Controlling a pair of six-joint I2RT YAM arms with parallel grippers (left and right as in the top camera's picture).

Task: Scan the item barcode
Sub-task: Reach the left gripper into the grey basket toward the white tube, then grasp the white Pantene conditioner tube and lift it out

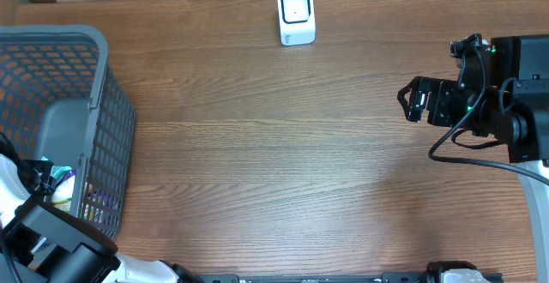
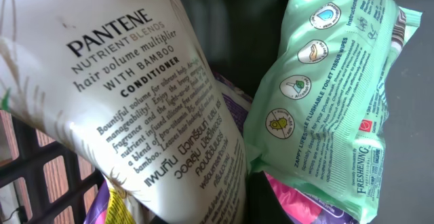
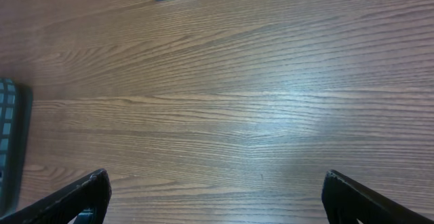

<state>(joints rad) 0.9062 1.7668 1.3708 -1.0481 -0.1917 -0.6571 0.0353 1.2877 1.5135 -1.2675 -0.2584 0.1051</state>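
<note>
**Left gripper shut down in the basket, right gripper waiting wide open**

The left gripper is closed tight. Its fingers barely show in its own wrist view, so what they are closed on, if anything, cannot be told. That view is filled by a white Pantene conditioner tube (image 2: 135,115) lying slantwise on the left and a green pack of flushable wipes (image 2: 325,95) on the right. A dark gap runs between them, and a purple packet (image 2: 295,200) peeks out from under the pack. From overhead, the left arm (image 1: 51,236) reaches into the near end of the grey basket (image 1: 107,129), which stands at the left edge of the table (image 1: 283,163). The items to be scanned all lie inside this basket.

The right gripper (image 1: 410,103) hovers over the right side of the table, jaws spread wide and empty, well apart from the basket. The white scanner (image 1: 296,15) stands at the far edge of the table, near its middle, with bare wood around it.
</note>
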